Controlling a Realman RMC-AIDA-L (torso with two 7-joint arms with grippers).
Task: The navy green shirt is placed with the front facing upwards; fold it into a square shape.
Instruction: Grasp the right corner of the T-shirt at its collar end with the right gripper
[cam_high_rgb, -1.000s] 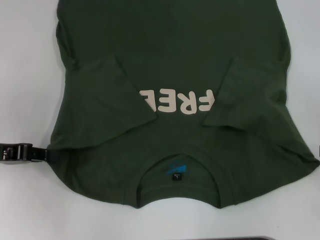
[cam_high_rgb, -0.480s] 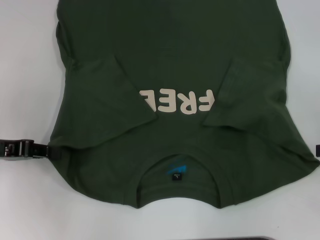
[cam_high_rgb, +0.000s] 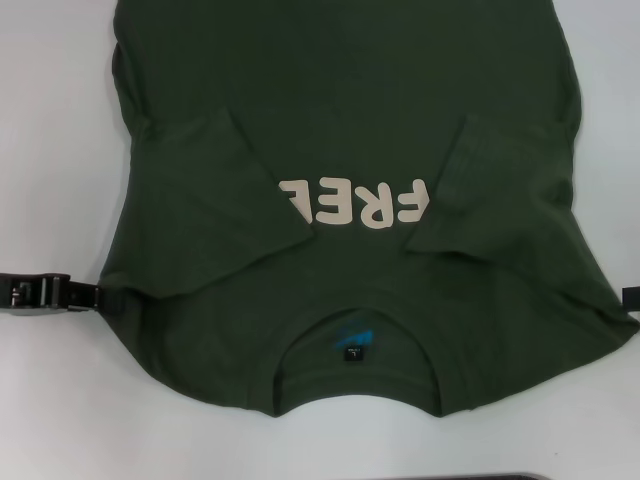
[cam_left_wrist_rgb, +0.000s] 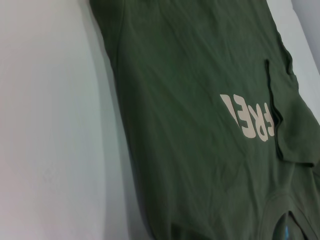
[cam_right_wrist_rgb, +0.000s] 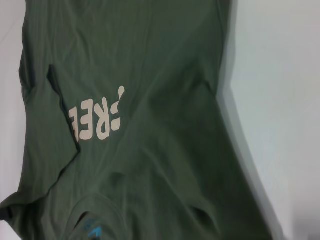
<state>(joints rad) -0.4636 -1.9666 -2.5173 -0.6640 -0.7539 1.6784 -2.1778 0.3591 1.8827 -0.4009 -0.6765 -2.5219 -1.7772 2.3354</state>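
Change: almost none; my left hand (cam_high_rgb: 100, 297) is still at the navy green shirt (cam_high_rgb: 340, 130) shoulder edge.
Left grip: pinching the shirt edge.
Right hand (cam_high_rgb: 631, 297): at the opposite shoulder; grip cannot tell.
Shirt: sleeves folded in, on the tabletop (cam_high_rgb: 50, 120).

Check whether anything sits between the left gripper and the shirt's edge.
Nothing visible does. In the head view the left gripper is already at the left edge of the navy green shirt, near the shoulder, with only bare white table around it. The right gripper barely shows at the opposite edge.
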